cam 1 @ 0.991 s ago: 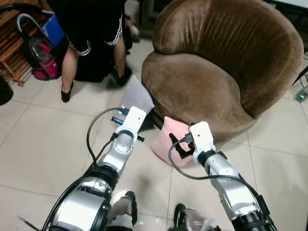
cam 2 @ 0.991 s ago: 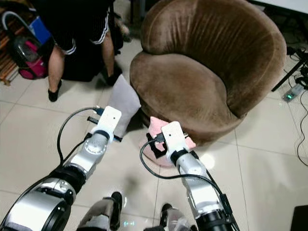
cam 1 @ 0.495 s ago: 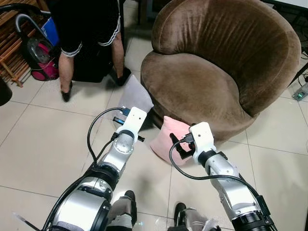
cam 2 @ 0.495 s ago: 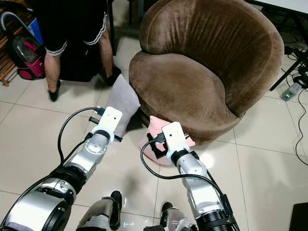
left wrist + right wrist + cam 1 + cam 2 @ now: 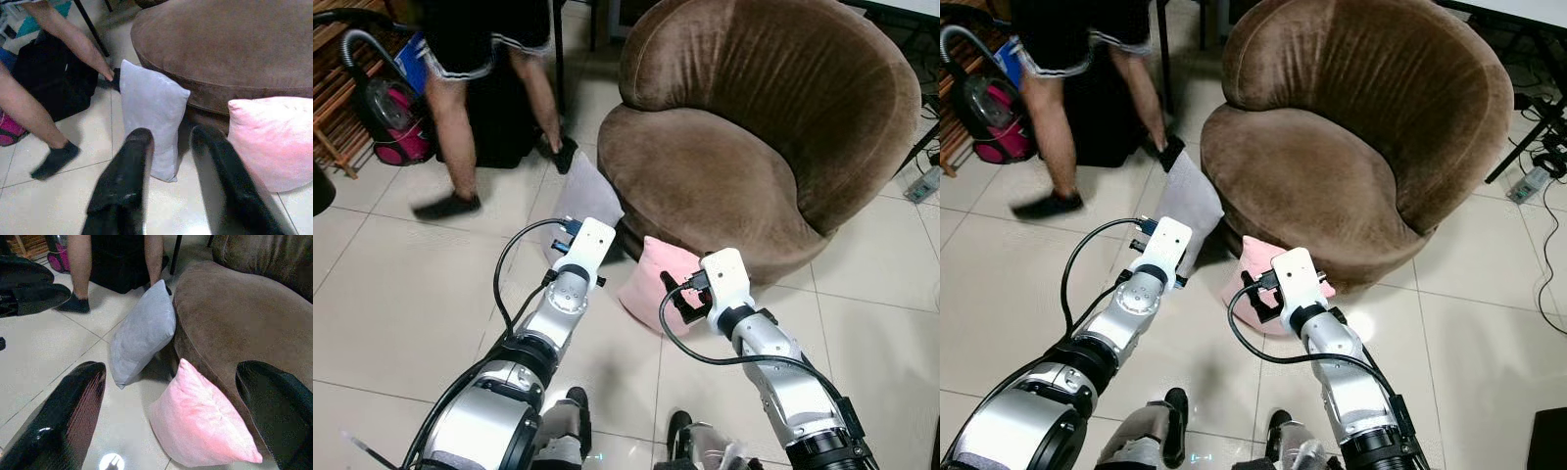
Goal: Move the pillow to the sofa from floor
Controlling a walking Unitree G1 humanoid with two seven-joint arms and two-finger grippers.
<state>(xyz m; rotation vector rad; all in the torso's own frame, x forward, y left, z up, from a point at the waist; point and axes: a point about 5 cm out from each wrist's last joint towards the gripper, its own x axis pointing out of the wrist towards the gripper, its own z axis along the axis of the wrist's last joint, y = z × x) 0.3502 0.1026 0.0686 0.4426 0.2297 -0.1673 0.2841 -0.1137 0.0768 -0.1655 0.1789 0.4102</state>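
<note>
Your pink pillow sits on the tile floor, leaning against the base of the brown sofa — nothing lifted yet. Right gripper hovers just short of it, fingers wide apart. Left gripper faces the grey pillow beside it, fingers slightly parted, empty. Grasp, lift and placement all remain. No readable labels or writing.

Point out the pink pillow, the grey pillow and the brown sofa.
pink pillow (image 5: 203, 431): right wrist view, middle of its face.
grey pillow (image 5: 151, 112): left wrist view, centre of its front.
brown sofa (image 5: 705, 176): left eye view, on the seat cushion.
</note>
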